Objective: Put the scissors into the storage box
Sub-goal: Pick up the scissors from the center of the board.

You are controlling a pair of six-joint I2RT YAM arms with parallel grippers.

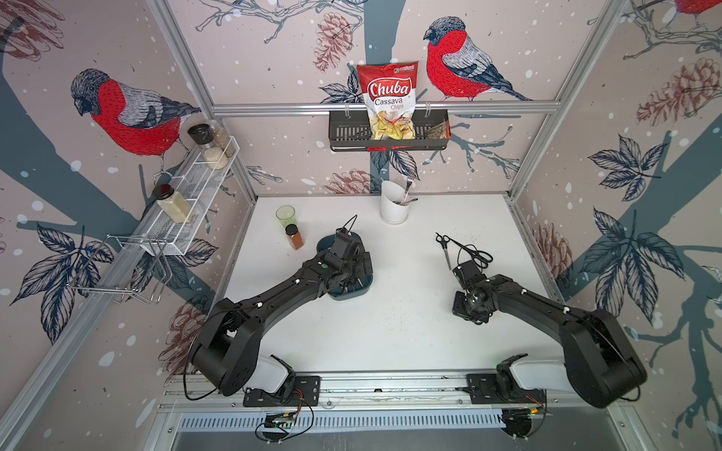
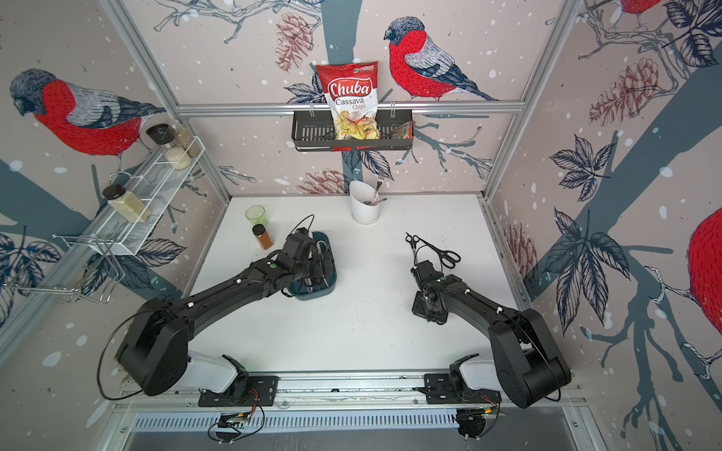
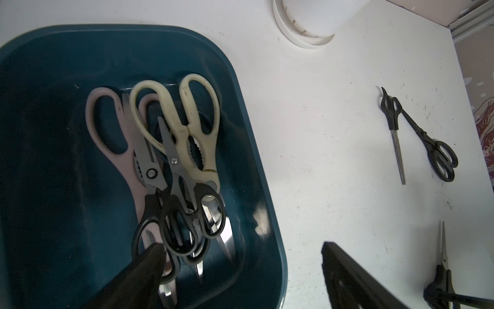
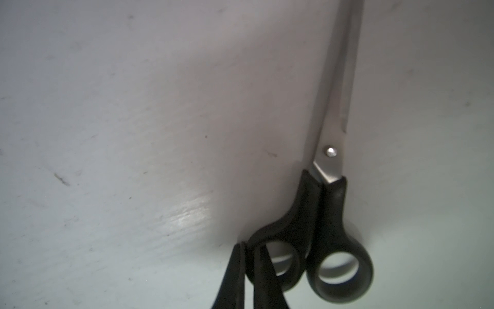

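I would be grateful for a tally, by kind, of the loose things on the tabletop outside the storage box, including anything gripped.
Black-handled scissors: 3, counting a second free pair and one pair held in the right gripper
White cup: 1
Green glass: 1
Spice jar: 1
Total: 6

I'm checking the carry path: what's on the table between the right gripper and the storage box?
Nothing: in both top views bare white table runs from the storage box to the right gripper, shut on black-handled scissors.
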